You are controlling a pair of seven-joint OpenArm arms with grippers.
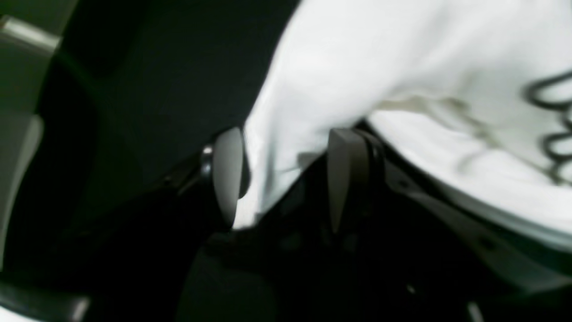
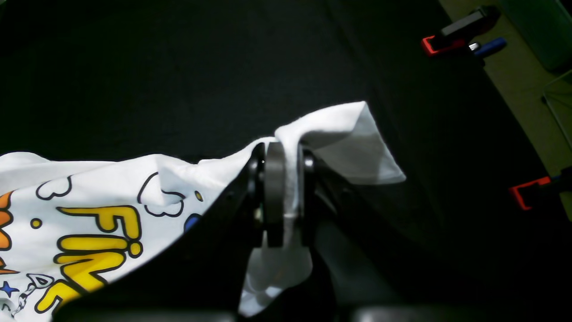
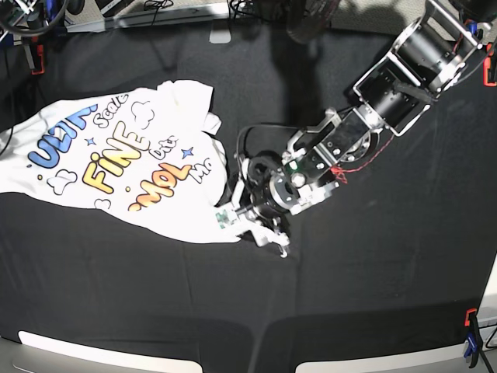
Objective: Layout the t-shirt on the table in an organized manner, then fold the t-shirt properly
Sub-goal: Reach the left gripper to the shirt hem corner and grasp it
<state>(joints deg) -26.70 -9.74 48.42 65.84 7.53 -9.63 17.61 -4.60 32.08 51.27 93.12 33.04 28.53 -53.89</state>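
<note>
One red clamp (image 3: 470, 317) at the near right corner, left arm (image 3: 380, 109) with two jaws spread around a shirt corner, one white t-shirt (image 3: 167, 198) printed side up at left on one black-covered bench (image 3: 365, 287), right arm's two jaws pinching its other end, two red clamps (image 3: 489, 70) farther off.

At the right wrist view's upper right corner, beyond the black surface, there is a tan floor (image 2: 505, 85) with a dark green object (image 2: 536, 31) (I cannot tell what it is) and a thin metal frame (image 2: 556, 112).
</note>
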